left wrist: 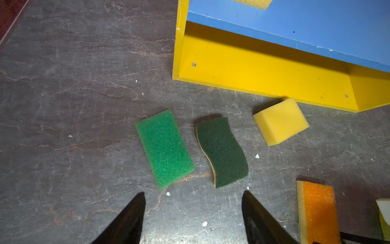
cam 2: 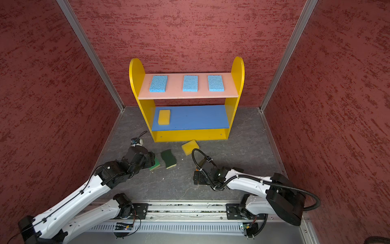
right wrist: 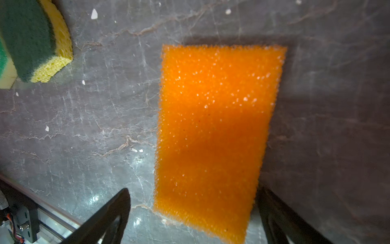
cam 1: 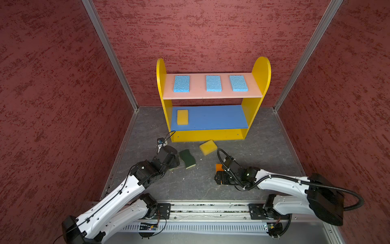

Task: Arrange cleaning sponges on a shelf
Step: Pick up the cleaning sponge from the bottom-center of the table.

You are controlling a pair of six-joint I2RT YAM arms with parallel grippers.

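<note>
Orange sponge (right wrist: 217, 126) between released right claw (right wrist: 192, 189), half-hidden from above; left claw (left wrist: 193, 192) released.

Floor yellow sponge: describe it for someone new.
Find the shelf at the back wall. On the floor before its base lies an askew yellow sponge. Its twin sits on the blue board; nothing else on the floor is plain yellow.

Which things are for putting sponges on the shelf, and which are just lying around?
For the job:
yellow-sided three-level shelf
three light blue porous sponges
yellow foam sponge on its blue board
yellow foam sponge on the grey table
dark green wavy sponge
bright green sponge
orange-topped sponge

Just lying about:
small white crumbs
</note>
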